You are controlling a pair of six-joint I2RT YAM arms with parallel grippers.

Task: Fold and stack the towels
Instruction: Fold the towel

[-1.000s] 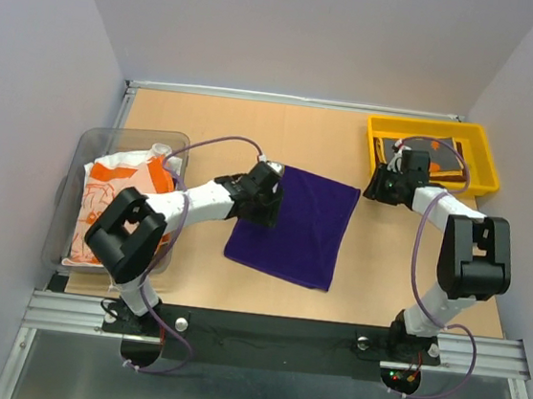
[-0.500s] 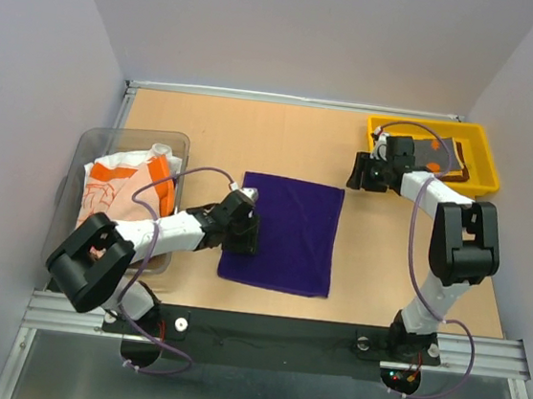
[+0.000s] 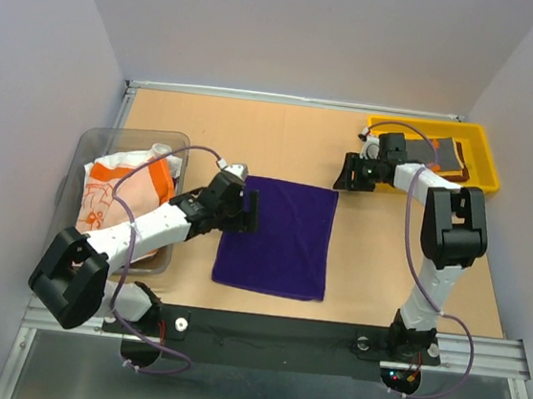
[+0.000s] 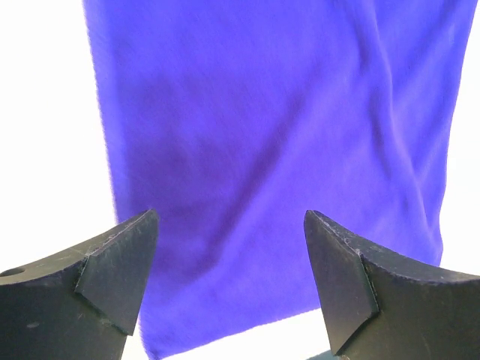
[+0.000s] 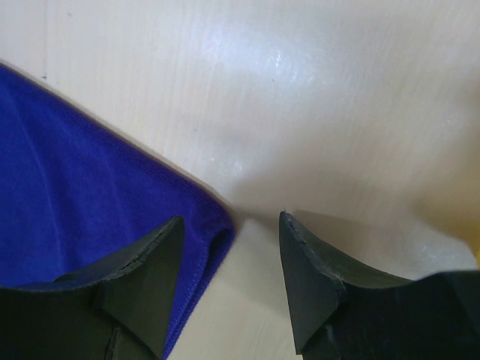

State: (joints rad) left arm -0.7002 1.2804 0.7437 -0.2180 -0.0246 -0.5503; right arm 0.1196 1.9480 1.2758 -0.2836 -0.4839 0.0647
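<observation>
Biggest thing here is the brown wooden table point(image 3: 283, 139), with a deep purple rectangular towel point(image 3: 282, 235) lying flat on it near the middle, toward the front edge. Off to the left sits a clear plastic bin point(image 3: 85, 145) holding a crumpled orange-and-white patterned towel point(image 3: 113, 192); the left arm runs across the bin's near corner, so part of that cloth is covered. At the back right there's a yellow plastic tray point(image 3: 479, 152) with something dark brown and a bit of orange in it, but the right arm blocks a lot of the tray and I can't tell how those pieces are laid.

The left gripper point(image 4: 229, 255) hangs at the purple towel's left edge with its fingers spread wide and nothing between them, just purple cloth below. The left wrist view blows out the table to white, so no surface detail there.

The right gripper point(image 5: 229, 247) sits at the towel's far right corner, fingers apart, straddling that corner; whether a finger actually touches the cloth I can't tell.
</observation>
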